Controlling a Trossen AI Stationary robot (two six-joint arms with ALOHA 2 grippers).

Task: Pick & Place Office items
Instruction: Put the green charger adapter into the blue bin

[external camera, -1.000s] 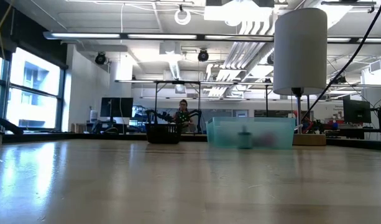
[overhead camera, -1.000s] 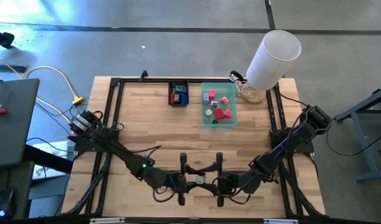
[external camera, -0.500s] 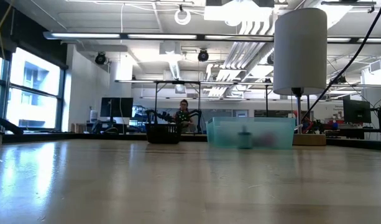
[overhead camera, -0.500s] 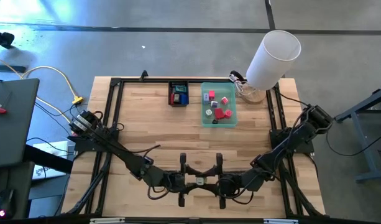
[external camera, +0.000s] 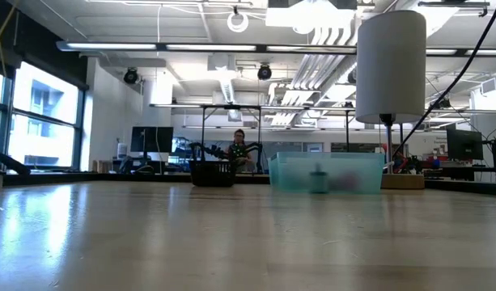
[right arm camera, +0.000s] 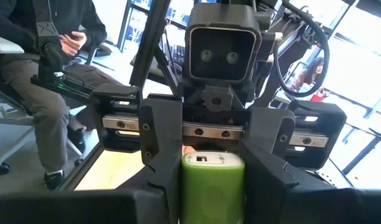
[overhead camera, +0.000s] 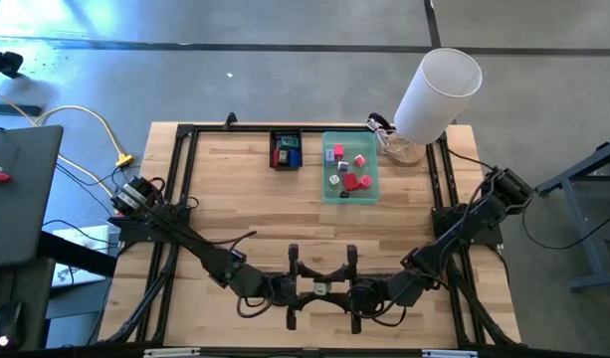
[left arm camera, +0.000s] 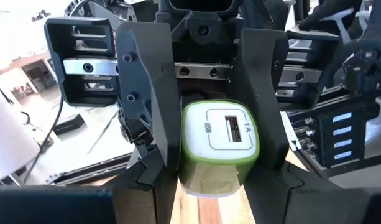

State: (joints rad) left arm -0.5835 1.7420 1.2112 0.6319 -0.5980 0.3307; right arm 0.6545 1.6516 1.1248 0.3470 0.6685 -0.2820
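A green-and-white USB charger (left arm camera: 218,149), one of the office items, hangs above the table's near middle between my two grippers, which meet tip to tip. My left gripper (overhead camera: 306,289) comes from the left and my right gripper (overhead camera: 334,289) from the right, both shut on it. The charger's USB port faces the left wrist camera. It also shows as a green block (right arm camera: 212,180) in the right wrist view. Several red and pink pieces lie in the teal tray (overhead camera: 350,189). Red and blue pieces lie in the black tray (overhead camera: 286,132). My left gripper pinches the charger's two green side walls (left arm camera: 185,180) between its two fingers at the port end. The fingers come level from the table's left. The charger is lifted clear of the wood. My right gripper pinches the same two side walls (right arm camera: 189,186) between its two fingers. Its fingers come about level from the table's right, facing the left gripper's. The charger sits level between the two holds.
A tall white cylinder (overhead camera: 439,85) stands at the far right corner beside the teal tray. A black frame (overhead camera: 185,179) runs along the table's edges. A person (right arm camera: 47,81) sits beyond the table. Bare wood lies between the trays and the grippers.
Both grippers have stayed at the near middle with the charger between them. The left wrist has tipped a little.
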